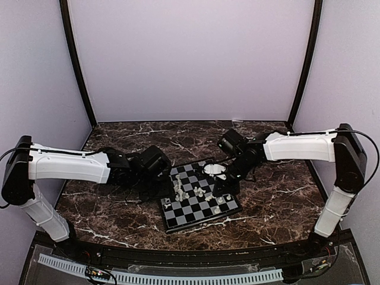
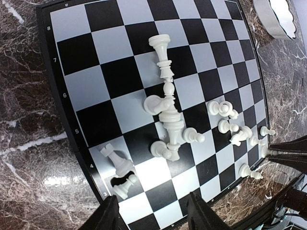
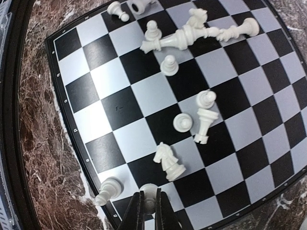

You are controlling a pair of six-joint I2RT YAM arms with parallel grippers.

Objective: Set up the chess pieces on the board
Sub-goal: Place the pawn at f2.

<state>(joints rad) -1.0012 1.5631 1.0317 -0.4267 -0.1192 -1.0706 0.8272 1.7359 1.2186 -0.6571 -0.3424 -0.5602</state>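
Note:
The black and silver-grey board [image 1: 178, 217] lies between the arms, with several cream-white chess pieces [image 1: 199, 191] scattered on it, most of them toppled. My right gripper [image 3: 149, 198] is shut on a small pawn-like piece [image 3: 149, 188] at the board's edge row. A knight [image 3: 169, 161] lies just beyond it and a pawn [image 3: 106, 189] stands to its left. My left gripper [image 2: 154, 203] hangs open over the board [image 2: 120, 72] near a corner, holding nothing. A toppled rook [image 2: 115, 158] and a pawn [image 2: 123, 186] lie just ahead of its left finger, and a heap of pieces [image 2: 168, 120] lies farther out.
A white scalloped part [image 1: 215, 170] sits on the right arm, at its gripper; its rim also shows in the left wrist view. Dark veined marble tabletop [image 1: 119, 205] surrounds the board. The black rail [image 1: 178, 252] runs along the near edge.

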